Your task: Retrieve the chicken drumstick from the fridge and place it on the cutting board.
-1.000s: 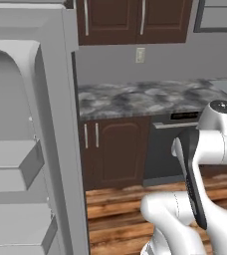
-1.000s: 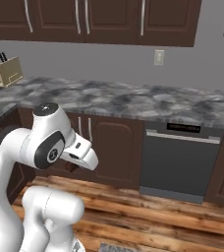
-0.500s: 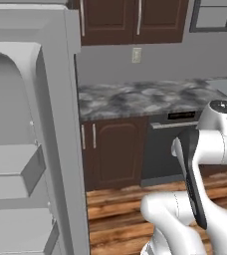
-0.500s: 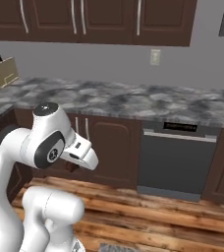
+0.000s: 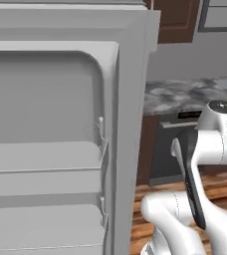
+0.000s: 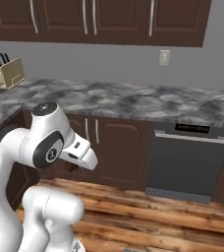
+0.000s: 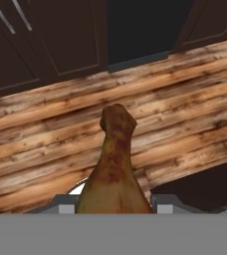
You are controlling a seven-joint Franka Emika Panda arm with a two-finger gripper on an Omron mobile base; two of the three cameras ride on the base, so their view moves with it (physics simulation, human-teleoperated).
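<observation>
Grey marble counter (image 6: 133,103) crosses mid-frame in the right base view above dark cabinets and open plank floor (image 6: 173,216), the fridge (image 5: 60,149) door with pale bins fills the left base view's left, and in the hand view's lower centre the gripper (image 7: 114,203) pinches the chicken drumstick (image 7: 114,164) over floor.

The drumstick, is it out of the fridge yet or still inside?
Out. In the hand view the drumstick sits between the claw fingertips over wooden floor, while the fridge door stands open.
</observation>
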